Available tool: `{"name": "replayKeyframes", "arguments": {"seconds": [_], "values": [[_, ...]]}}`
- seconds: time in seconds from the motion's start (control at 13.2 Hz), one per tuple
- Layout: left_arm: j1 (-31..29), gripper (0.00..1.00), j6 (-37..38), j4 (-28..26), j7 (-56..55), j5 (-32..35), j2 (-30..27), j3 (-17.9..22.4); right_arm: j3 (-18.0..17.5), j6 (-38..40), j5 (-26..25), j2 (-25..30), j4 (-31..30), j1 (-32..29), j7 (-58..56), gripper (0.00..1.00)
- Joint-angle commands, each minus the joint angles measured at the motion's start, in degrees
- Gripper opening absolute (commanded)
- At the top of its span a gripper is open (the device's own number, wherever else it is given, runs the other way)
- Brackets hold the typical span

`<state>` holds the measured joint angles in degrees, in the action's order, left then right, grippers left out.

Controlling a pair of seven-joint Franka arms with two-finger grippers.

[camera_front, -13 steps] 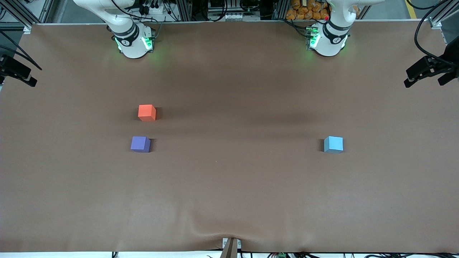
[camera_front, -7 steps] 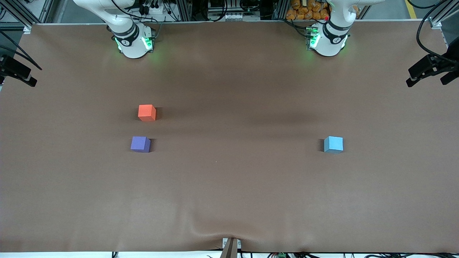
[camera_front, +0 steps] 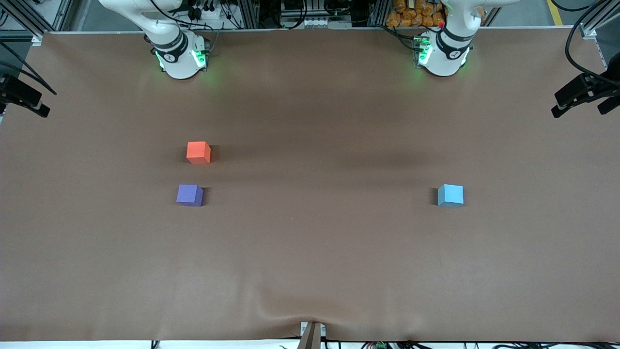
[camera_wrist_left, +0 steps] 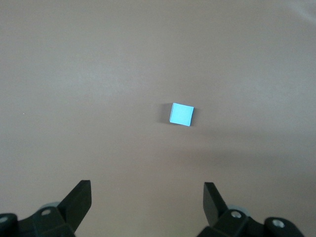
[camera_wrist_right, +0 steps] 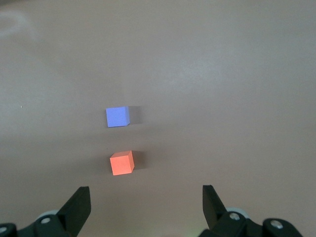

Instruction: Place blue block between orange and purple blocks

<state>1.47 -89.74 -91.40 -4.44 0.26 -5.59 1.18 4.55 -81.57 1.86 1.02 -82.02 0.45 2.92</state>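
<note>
On the brown table [camera_front: 310,252] three small cubes sit apart from any machinery. The blue block [camera_front: 450,195] rests right of centre in the front view, toward the left arm's end of the table, all on its own. The orange block [camera_front: 198,152] lies left of centre, toward the right arm's end, and the purple block [camera_front: 190,195] sits just below it in that frame, nearer the front camera, the two near each other but not touching, with a strip of bare cloth between them. The blue block is well apart from both, at about the same height in the frame as the purple one. In the front view only the two white bases show along the top edge, with green lights glowing at each; the left claw can be seen at the right edge and the right claw at the left edge. The left gripper [camera_wrist_left: 147,197] hangs high over the table with its dark fingers spread wide and nothing between them; in its wrist view the blue block [camera_wrist_left: 181,114] shows small, near the middle of the frame, above the gap between the fingertips and clear of them. The right gripper [camera_wrist_right: 146,200] is likewise up in the air, fingers wide apart and empty; its wrist view shows the orange block [camera_wrist_right: 122,163] just above the gap, left of centre, with the purple block [camera_wrist_right: 117,117] higher in the frame, neither touched.
</note>
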Motion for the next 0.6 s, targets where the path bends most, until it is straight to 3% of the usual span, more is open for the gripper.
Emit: {"name": "replayKeyframes", "arguments": {"seconds": [0.0,0.53], "values": [[-0.2,1.0,1.3,1.0,1.8,1.0,-0.1,0.0,-0.5,0.5,0.7,0.2,0.3,-1.2,-0.5,1.0],[0.6,1.0,1.3,0.1,2.1,0.9,0.8,-0.5,-0.5,0.5,0.8,0.2,0.3,-1.2,-0.5,1.0]]}}
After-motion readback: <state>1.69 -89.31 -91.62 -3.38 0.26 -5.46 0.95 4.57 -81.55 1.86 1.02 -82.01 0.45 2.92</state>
